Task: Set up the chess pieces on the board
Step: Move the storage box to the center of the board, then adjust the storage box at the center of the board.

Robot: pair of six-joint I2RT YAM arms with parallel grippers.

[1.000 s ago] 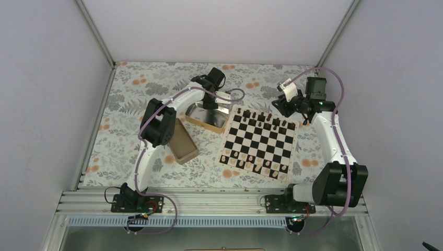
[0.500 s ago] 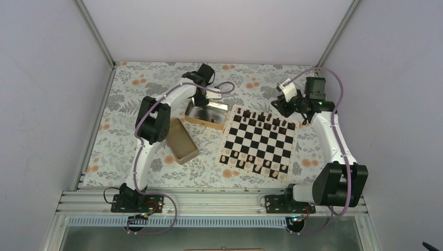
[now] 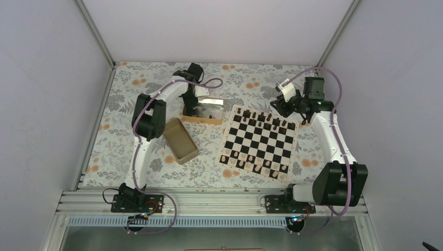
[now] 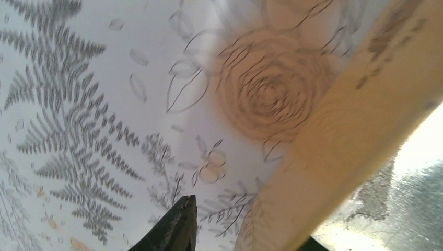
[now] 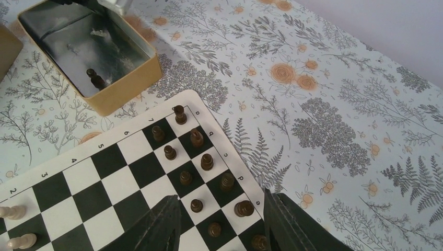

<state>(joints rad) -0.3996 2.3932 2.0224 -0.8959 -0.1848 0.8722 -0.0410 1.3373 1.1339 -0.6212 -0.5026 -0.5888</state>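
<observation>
Nearly done: most dark pieces (image 5: 207,162) stand on the board (image 5: 112,140) under the wide, empty right gripper (image 5: 219,201). One piece (image 5: 95,78) waits in the tin (image 5: 125,91). The tin's wall sits between the jaws of the left gripper (image 4: 245,225); I cannot tell if it holds.

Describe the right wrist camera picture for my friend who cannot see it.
A corner of the chessboard holds two rows of dark chess pieces, with the open right gripper poised over them. Beside the board, on a flowery tablecloth, sits a golden tin box with one dark piece inside.
</observation>
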